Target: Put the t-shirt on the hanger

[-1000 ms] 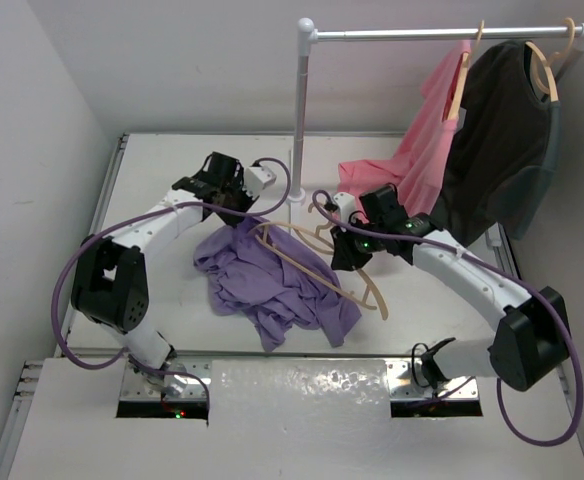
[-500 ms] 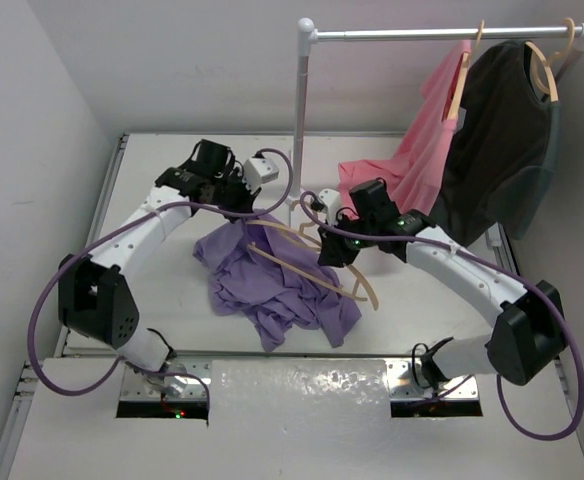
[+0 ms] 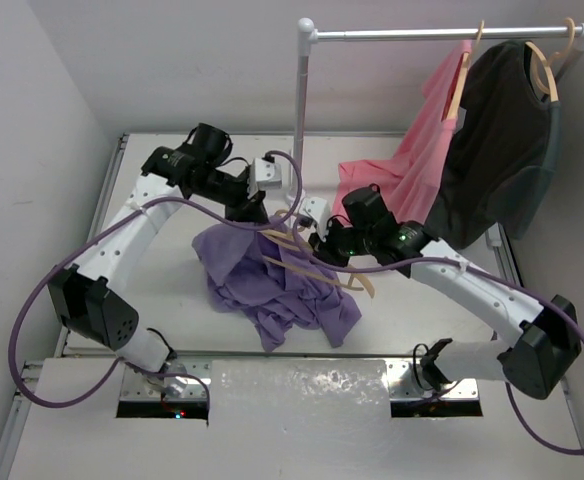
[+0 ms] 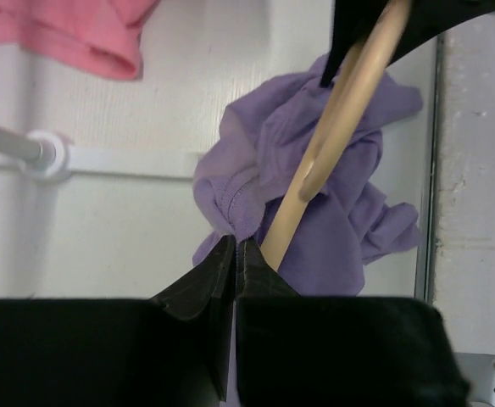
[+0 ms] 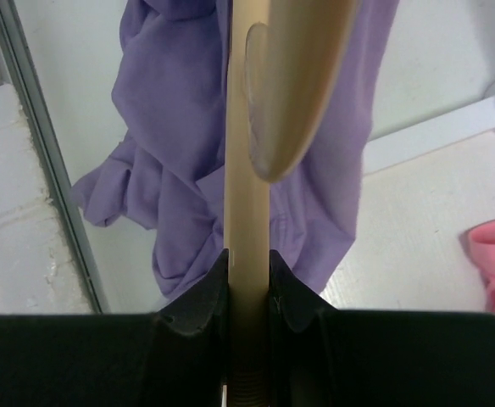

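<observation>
The lavender t-shirt (image 3: 272, 285) hangs bunched over the table's middle, its top edge lifted. My left gripper (image 3: 259, 212) is shut on a fold of the t-shirt (image 4: 256, 182), seen pinched at its tips (image 4: 235, 246). My right gripper (image 3: 324, 247) is shut on the tan wooden hanger (image 3: 317, 268), held above the cloth. In the right wrist view the hanger (image 5: 249, 153) runs up between the jaws, over the t-shirt (image 5: 167, 144). The hanger (image 4: 336, 127) also crosses the left wrist view beside the pinched fold.
A white rack pole (image 3: 300, 110) stands behind the grippers, its base (image 4: 44, 154) on the table. A pink garment (image 3: 422, 150) and a dark shirt (image 3: 497, 140) hang on the rail at right, the pink hem (image 4: 69, 34) touching the table.
My left gripper has risen and shifted right, lifting the t-shirt's top edge. My right gripper has moved left with the hanger, bringing it over the raised cloth.
</observation>
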Motion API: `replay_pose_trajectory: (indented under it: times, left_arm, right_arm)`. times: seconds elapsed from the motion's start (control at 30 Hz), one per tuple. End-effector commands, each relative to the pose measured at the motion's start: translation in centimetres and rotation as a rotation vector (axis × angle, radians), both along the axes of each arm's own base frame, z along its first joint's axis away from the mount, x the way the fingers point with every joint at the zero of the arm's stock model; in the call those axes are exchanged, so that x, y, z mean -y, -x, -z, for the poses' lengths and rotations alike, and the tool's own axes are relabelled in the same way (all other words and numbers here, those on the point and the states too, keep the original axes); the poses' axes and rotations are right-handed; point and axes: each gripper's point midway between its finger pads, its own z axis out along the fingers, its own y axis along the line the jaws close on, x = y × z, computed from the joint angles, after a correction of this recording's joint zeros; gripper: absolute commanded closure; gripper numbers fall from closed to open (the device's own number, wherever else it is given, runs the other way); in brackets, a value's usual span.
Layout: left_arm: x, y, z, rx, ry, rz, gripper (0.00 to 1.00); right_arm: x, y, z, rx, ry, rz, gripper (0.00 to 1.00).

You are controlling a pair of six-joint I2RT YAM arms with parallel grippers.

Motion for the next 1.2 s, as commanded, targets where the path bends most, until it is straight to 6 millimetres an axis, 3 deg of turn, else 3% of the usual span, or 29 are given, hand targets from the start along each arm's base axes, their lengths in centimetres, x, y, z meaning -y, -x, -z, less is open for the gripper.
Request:
replay_pose_trajectory:
  times: [0.0,0.13,0.27,0.3,0.37,0.4,0.43,0.5,0.63,0.67,0.77,0.8,0.87,0.9,0.93,0.97,1.0,1.07,1.17]
  left_arm:
    - [2.6,2.6,-3.8,0.055,0.109,0.157,1.00]
    - [3.8,1.9,-2.8,0.057,0.082,0.149,1.00]
    - [4.0,0.2,-0.6,0.039,0.057,0.092,1.00]
    - [4.0,-0.7,0.2,0.043,0.034,0.062,0.96]
    - [3.6,-0.9,1.7,0.024,0.003,0.044,0.77]
    - [3.3,-1.0,2.2,0.024,-0.015,0.032,0.50]
    - [3.0,-0.7,3.0,0.010,-0.028,0.029,0.39]
    - [2.3,-0.9,2.8,0.024,-0.030,-0.010,0.29]
    - [-1.2,-2.8,1.7,-0.013,0.030,-0.172,0.28]
    - [-3.3,-3.7,1.9,-0.008,0.016,-0.238,0.29]
    - [-6.8,-2.5,3.2,0.089,-0.120,-0.272,0.42]
    - [-7.4,-1.2,5.3,0.050,-0.155,-0.267,0.45]
    - [-7.6,0.7,6.0,0.031,-0.155,-0.289,0.47]
    - [-7.6,2.2,7.7,-0.011,-0.167,-0.287,0.44]
    - [-7.5,2.9,8.2,-0.013,-0.168,-0.293,0.41]
    - [-7.0,3.0,7.4,0.053,-0.157,-0.309,0.37]
    - [-7.0,3.8,8.8,0.052,-0.175,-0.308,0.36]
    - [-6.7,4.3,8.9,0.137,-0.194,-0.286,0.31]
    - [-8.2,5.1,13.5,0.149,-0.325,-0.294,0.30]
  right_arm:
    - [-1.1,-1.0,-3.1,0.166,-0.086,-0.048,1.00]
    - [-1.4,-0.5,-1.6,0.145,-0.108,-0.063,1.00]
    - [-1.7,-0.4,2.6,0.098,-0.120,-0.046,1.00]
    - [-2.0,-0.6,3.7,0.085,-0.130,-0.035,1.00]
    - [-2.4,-0.5,4.2,0.048,-0.162,-0.010,1.00]
    - [-2.6,-0.6,4.6,0.058,-0.187,0.000,1.00]
    - [-2.5,-0.7,4.9,0.059,-0.196,0.013,1.00]
    - [-2.7,-0.8,5.3,0.059,-0.232,0.036,1.00]
    - [-3.1,-0.8,7.0,-0.004,-0.237,0.060,1.00]
    - [-3.2,-0.7,7.1,-0.018,-0.246,0.064,1.00]
    - [-3.3,-0.9,7.0,-0.018,-0.264,0.082,1.00]
    - [-3.3,-1.1,7.0,-0.015,-0.263,0.087,1.00]
    - [-3.2,-1.4,7.0,-0.012,-0.250,0.095,1.00]
    - [-3.1,-1.6,7.0,-0.012,-0.242,0.098,1.00]
    - [-3.2,-1.6,7.0,-0.016,-0.237,0.093,1.00]
    - [-3.3,-1.7,6.9,-0.022,-0.233,0.092,1.00]
    - [-3.5,-1.5,6.9,-0.031,-0.233,0.082,1.00]
    - [-3.6,-1.6,6.8,-0.036,-0.236,0.082,1.00]
    - [-3.6,-1.6,6.6,-0.031,-0.236,0.076,1.00]
